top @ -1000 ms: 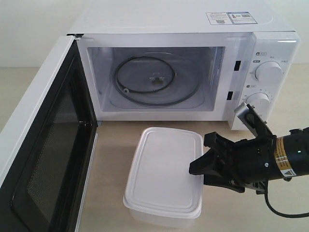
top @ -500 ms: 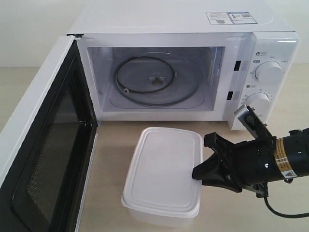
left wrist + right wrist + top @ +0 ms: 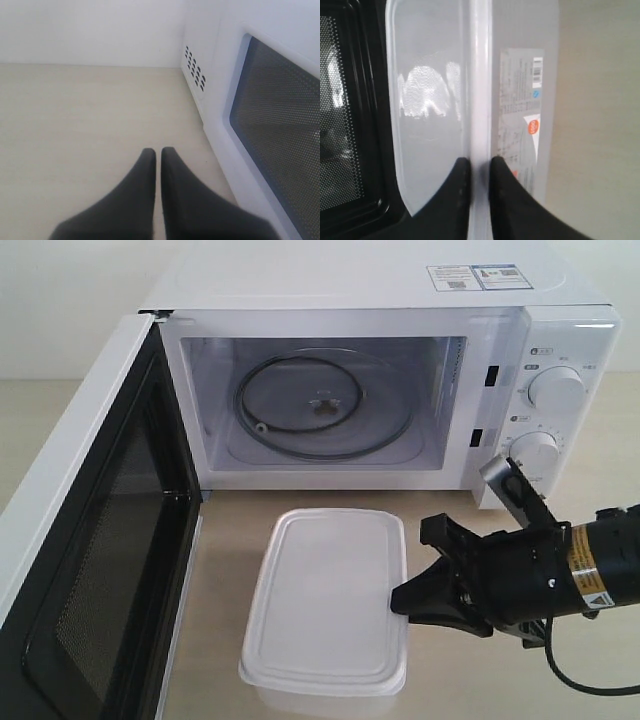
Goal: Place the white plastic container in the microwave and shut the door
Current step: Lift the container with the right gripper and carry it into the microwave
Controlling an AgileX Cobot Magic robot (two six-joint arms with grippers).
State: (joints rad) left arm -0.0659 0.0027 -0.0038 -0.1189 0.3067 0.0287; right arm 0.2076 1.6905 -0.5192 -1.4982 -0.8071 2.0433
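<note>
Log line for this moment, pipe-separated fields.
right gripper: shut on white plastic container rim | left gripper: shut, empty | door: open | microwave: container not inside

Bright even light, faint shadows; glare patch on white plastic container (image 3: 427,95); left pincer (image 3: 157,155) blurred

Open passage into the microwave (image 3: 350,285) cavity; door (image 3: 90,570) swung wide at its left, white plastic container (image 3: 325,600) directly before it.

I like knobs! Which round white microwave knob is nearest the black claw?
The lower round white dial, nearer the black right gripper than the upper dial above it.
</note>
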